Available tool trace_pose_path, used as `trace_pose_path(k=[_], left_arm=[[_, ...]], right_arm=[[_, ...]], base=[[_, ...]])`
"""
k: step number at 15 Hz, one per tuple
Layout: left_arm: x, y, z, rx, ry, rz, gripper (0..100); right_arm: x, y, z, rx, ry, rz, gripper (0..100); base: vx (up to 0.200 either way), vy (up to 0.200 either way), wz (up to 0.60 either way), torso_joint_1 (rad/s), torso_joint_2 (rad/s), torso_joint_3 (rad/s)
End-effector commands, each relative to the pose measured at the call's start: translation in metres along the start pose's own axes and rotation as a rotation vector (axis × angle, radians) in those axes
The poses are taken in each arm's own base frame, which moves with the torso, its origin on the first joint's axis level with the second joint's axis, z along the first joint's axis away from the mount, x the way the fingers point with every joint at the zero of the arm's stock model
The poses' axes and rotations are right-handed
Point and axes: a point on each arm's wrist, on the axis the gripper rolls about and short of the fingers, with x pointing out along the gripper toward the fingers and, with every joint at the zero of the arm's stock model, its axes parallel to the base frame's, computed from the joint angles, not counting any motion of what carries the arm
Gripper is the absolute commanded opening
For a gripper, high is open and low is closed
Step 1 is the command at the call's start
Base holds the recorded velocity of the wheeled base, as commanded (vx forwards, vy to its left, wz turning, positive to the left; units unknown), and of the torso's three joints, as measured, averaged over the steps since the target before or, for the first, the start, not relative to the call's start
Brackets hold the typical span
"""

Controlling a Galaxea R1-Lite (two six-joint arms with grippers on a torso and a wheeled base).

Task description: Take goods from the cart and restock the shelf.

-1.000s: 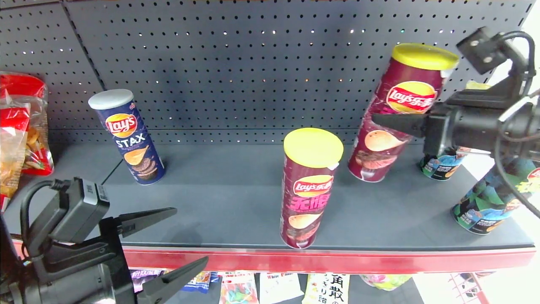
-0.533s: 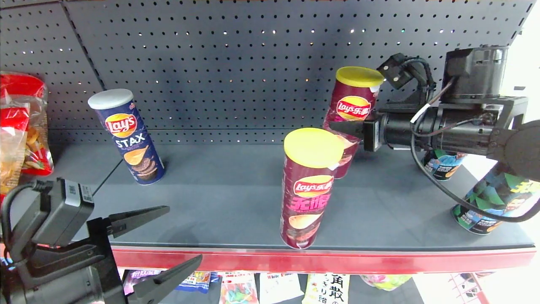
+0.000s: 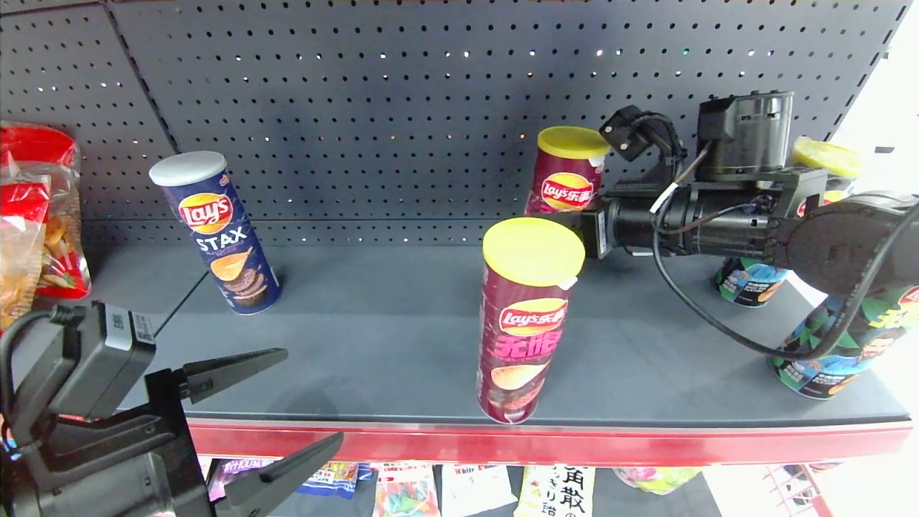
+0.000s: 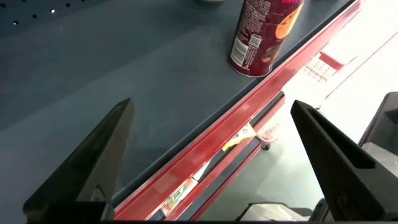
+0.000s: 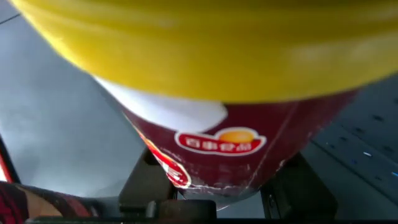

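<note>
A maroon chip can with a yellow lid (image 3: 567,176) is held upright near the pegboard at the back of the shelf (image 3: 373,337). My right gripper (image 3: 571,215) is shut on its middle. The can's foot is hidden behind a second maroon can (image 3: 528,319), which stands at the shelf's front edge. The right wrist view shows the held can (image 5: 230,130) close up between the dark fingers (image 5: 146,186). My left gripper (image 3: 314,396) hangs open and holds nothing, low at the front left by the red shelf lip (image 4: 249,112). The front can (image 4: 261,34) is off to its side.
A blue can (image 3: 215,230) stands at the back left, with snack bags (image 3: 36,215) at the far left. Green-and-black cans (image 3: 750,280) (image 3: 833,345) crowd the shelf's right end. Free shelf lies between the blue can and the front maroon can. Packets (image 3: 474,488) lie on the shelf below.
My right arm has carried the maroon can leftward and deeper toward the pegboard, from the shelf's right side to behind the front can. The left gripper has barely moved.
</note>
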Motion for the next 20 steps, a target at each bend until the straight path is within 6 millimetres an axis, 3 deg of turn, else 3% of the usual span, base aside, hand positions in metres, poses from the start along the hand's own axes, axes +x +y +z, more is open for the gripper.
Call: trace_pose_path(k=[1,14,15,18,20], left_arm=[[0.001,0.000,0.000,0.000,0.003,-0.001,100],[0.001,0.000,-0.001,-0.002,0.007,-0.001,100],[0.002,0.000,0.000,-0.002,0.006,-0.001,100],[0.002,0.001,-0.001,-0.002,0.007,-0.001,100],[0.003,0.001,-0.002,-0.005,0.016,-0.002,100]], right_arm=[[0.007,0.000,-0.004,0.001,0.011,0.008,0],[0.011,0.014,-0.007,-0.001,0.026,0.043,0],[0.011,0.014,-0.007,-0.001,0.027,0.042,100],[0.005,0.016,-0.003,-0.003,0.015,0.037,100],[-0.011,0.023,-0.006,0.000,0.032,0.014,100]], base=[[0.000,0.000,0.00,0.000,0.00,0.000],[0.000,0.000,0.00,0.000,0.00,0.000],[0.000,0.000,0.00,0.000,0.00,0.000],[0.000,0.000,0.00,0.000,0.00,0.000],[0.000,0.000,0.00,0.000,0.00,0.000]])
